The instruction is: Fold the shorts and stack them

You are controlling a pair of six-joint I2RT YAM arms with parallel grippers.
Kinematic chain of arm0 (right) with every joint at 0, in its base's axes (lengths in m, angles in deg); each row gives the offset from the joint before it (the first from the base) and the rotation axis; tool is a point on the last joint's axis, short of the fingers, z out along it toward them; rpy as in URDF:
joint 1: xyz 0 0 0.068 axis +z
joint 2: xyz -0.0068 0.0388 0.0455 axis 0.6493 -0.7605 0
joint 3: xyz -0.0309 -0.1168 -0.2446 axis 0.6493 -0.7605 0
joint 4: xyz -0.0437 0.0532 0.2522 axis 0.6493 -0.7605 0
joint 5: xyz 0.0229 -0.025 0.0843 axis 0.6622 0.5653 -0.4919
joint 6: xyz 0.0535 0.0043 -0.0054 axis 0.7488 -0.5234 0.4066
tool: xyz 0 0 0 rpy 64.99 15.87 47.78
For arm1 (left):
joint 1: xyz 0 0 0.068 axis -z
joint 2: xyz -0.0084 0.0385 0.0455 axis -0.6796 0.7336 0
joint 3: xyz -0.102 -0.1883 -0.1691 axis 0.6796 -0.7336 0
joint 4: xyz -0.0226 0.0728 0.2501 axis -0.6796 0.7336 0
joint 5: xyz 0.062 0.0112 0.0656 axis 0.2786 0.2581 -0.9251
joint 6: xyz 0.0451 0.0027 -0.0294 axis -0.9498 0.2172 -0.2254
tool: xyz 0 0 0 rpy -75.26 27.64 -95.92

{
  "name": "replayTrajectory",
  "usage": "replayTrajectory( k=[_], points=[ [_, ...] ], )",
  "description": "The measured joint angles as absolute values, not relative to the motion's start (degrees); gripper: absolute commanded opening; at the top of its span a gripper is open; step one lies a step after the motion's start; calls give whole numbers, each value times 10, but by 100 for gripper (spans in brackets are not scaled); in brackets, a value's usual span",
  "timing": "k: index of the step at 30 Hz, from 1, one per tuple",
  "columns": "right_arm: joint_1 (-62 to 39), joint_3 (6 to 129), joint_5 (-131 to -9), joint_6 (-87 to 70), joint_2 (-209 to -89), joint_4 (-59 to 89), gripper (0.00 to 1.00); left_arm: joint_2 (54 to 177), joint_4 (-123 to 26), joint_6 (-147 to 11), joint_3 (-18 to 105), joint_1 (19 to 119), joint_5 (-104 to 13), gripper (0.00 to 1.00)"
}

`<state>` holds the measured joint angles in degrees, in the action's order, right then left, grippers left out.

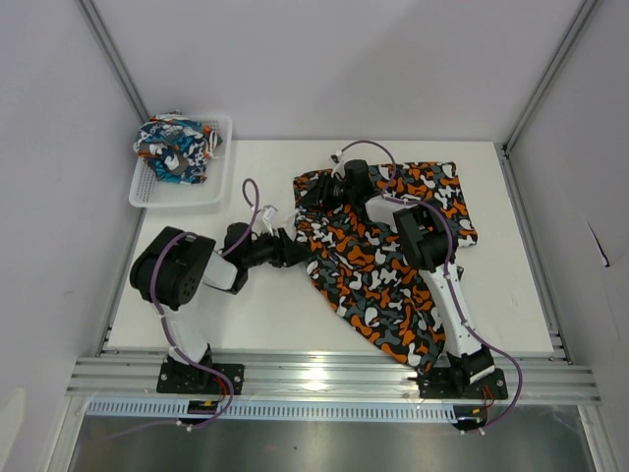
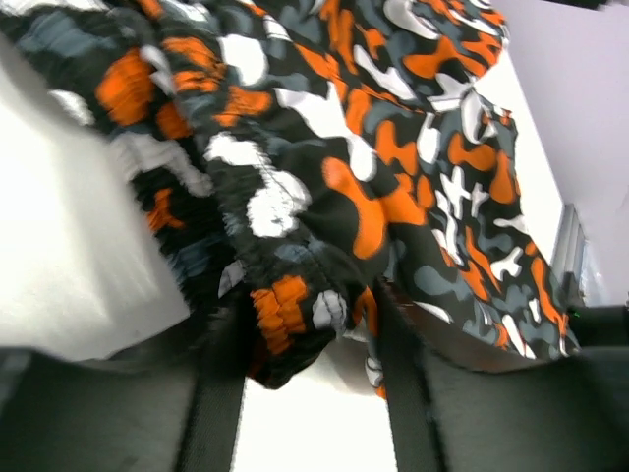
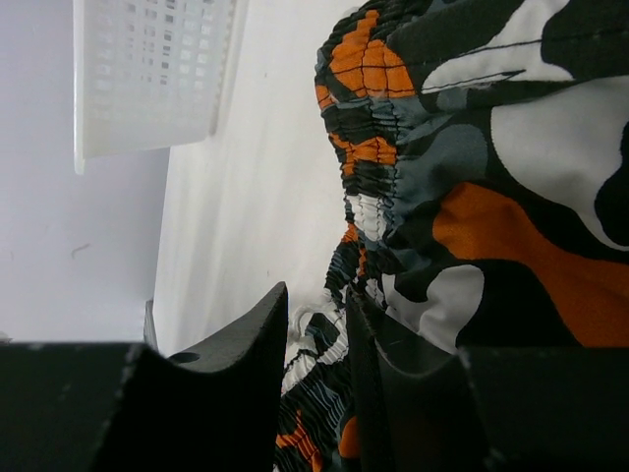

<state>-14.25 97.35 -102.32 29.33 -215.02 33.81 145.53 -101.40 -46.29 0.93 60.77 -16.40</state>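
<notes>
Right gripper [image 3: 316,300] is seen pinched narrowly on the waistband of the camouflage shorts [image 1: 378,265], loosely spread on the table [image 1: 256,315], the left gripper [image 2: 310,305] straddling it, grip unclear, while the cartoon shorts [image 1: 177,147] are bunched in the basket [image 1: 182,202]: nothing judged folded or stacked.

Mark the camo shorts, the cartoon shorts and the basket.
camo shorts [image 1: 369,280], top view, middle of the spread fabric.
cartoon shorts [image 1: 175,147], top view, middle of the bundle in the basket.
basket [image 1: 182,197], top view, its near wall.
</notes>
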Motion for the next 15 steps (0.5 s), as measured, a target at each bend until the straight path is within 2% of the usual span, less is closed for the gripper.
replayTrajectory(
  k=[4,7,11,12,15],
  points=[
    [-144,973,-1030,299,-2154,346,33,1456,-1059,-450,-6,608,-141,44],
    [-144,973,-1032,300,-2154,347,33,1456,-1083,-438,-10,608,-128,44],
    [-144,973,-1034,303,-2155,348,33,1463,-1151,-395,-51,608,-115,54],
    [-144,973,-1037,304,-2155,348,33,1472,-1157,-384,-61,608,-109,64],
    [-144,974,-1042,306,-2155,347,33,1496,-1173,-354,-70,607,-94,66]
  ],
)
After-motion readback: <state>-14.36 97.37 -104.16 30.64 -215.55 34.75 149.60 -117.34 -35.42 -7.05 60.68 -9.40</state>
